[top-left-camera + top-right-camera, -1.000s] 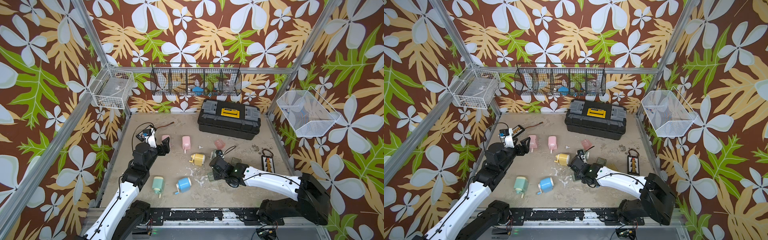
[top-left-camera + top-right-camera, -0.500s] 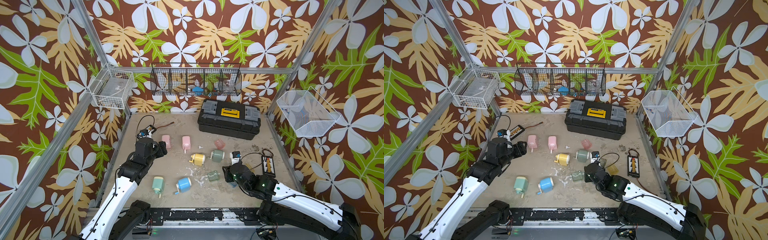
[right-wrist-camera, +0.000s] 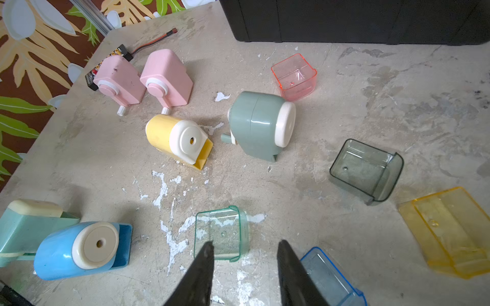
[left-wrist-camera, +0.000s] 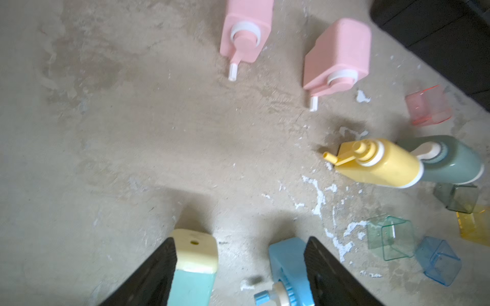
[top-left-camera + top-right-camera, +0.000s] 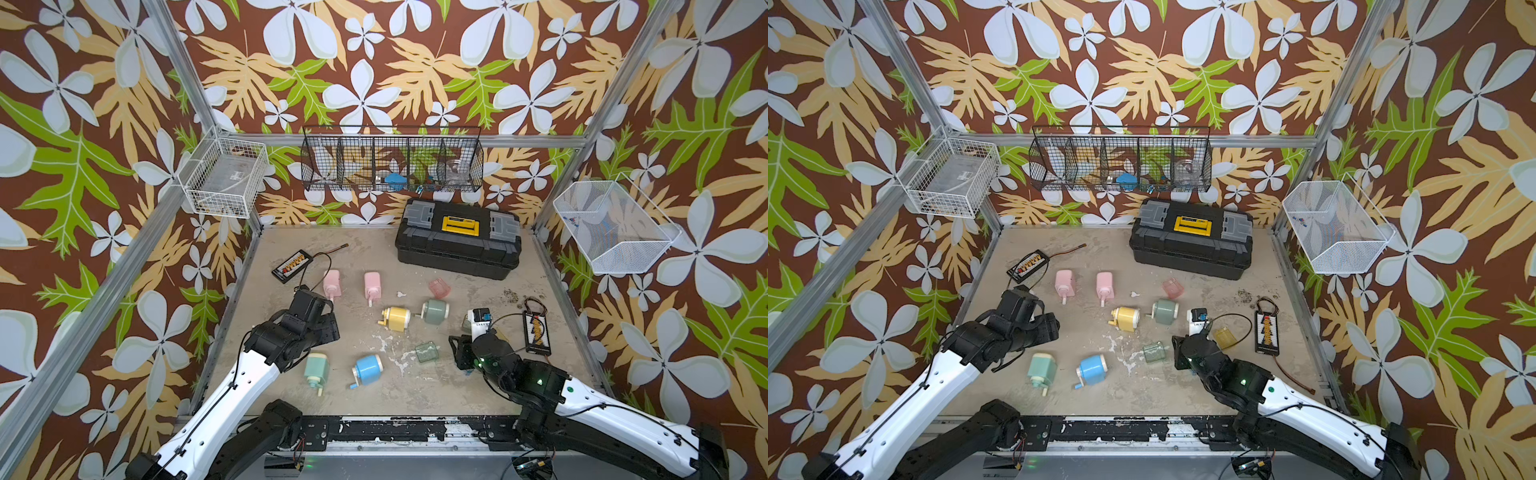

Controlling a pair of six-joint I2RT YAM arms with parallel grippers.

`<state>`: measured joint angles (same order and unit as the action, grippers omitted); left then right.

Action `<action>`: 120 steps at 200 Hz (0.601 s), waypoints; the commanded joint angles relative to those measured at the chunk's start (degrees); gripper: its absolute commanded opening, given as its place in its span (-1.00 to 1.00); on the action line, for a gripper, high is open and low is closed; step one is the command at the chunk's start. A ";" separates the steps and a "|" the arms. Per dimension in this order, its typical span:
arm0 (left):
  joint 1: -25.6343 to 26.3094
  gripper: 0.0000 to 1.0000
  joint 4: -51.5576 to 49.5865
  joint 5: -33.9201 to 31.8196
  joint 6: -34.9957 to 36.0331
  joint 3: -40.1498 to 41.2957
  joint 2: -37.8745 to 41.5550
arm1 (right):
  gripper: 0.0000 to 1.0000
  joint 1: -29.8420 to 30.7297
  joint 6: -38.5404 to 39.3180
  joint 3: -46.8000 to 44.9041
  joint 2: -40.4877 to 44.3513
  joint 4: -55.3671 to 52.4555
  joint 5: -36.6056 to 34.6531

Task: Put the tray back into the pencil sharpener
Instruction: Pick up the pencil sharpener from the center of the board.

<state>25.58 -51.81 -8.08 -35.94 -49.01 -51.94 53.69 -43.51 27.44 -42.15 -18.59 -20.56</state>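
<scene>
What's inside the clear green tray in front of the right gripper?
The clear green tray looks empty; the scuffed table shows through its floor. One finger of the right gripper covers its near corner, so that bit is unseen.

I work in a lab test cell: aluminium posts frame walls papered with big flowers (a printed backdrop, by the look), wire baskets hang on them, the tabletop is scuffed and chipped, and my two arms are mounted on a black rail along its front edge.
</scene>
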 commanded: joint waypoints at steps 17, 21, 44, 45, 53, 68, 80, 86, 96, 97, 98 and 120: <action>0.08 0.59 -9.10 0.69 1.63 0.72 -0.60 | -0.18 0.02 -0.39 -0.81 1.45 2.19 1.18; 0.07 0.60 -9.40 0.90 1.94 0.91 -0.69 | -0.18 0.01 -0.31 -0.88 1.54 2.24 1.22; 0.08 0.63 -10.62 2.67 3.93 2.28 -1.23 | -0.18 0.01 0.07 -0.99 1.63 2.47 1.78; 0.08 0.64 -10.65 2.69 4.03 2.31 -1.23 | -0.18 0.01 0.08 -1.03 1.68 2.49 1.81; 0.08 0.64 -10.94 2.78 4.35 2.73 -1.27 | -0.18 0.01 0.17 -1.06 1.77 2.59 1.92; 0.08 0.65 -11.03 3.12 5.03 2.70 -0.88 | -0.18 0.01 0.25 -1.12 1.81 3.01 2.23; 0.08 0.66 -11.20 3.13 5.25 2.78 -1.22 | -0.18 0.01 0.40 -1.08 1.81 3.34 2.49; 0.08 0.67 -11.14 3.71 5.34 2.91 -1.40 | -0.18 -0.01 0.48 -1.10 1.81 3.43 2.58; 0.08 0.68 -11.07 4.10 5.32 3.08 -1.87 | -0.18 0.01 0.51 -0.98 1.81 3.37 2.63; 0.08 0.68 -11.00 4.11 5.34 3.06 -1.95 | -0.18 0.05 0.52 -0.99 1.77 3.38 2.63; 0.08 0.68 -10.97 4.07 5.31 3.10 -1.98 | -0.18 0.03 0.52 -0.99 1.79 3.38 2.58; 0.63 0.70 -10.65 3.85 5.12 3.28 -3.56 | -0.18 0.06 0.40 -0.98 2.20 3.33 2.54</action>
<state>25.69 -61.95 -4.51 -31.40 -45.87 -54.35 53.69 -43.24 26.26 -40.29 -16.75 -17.91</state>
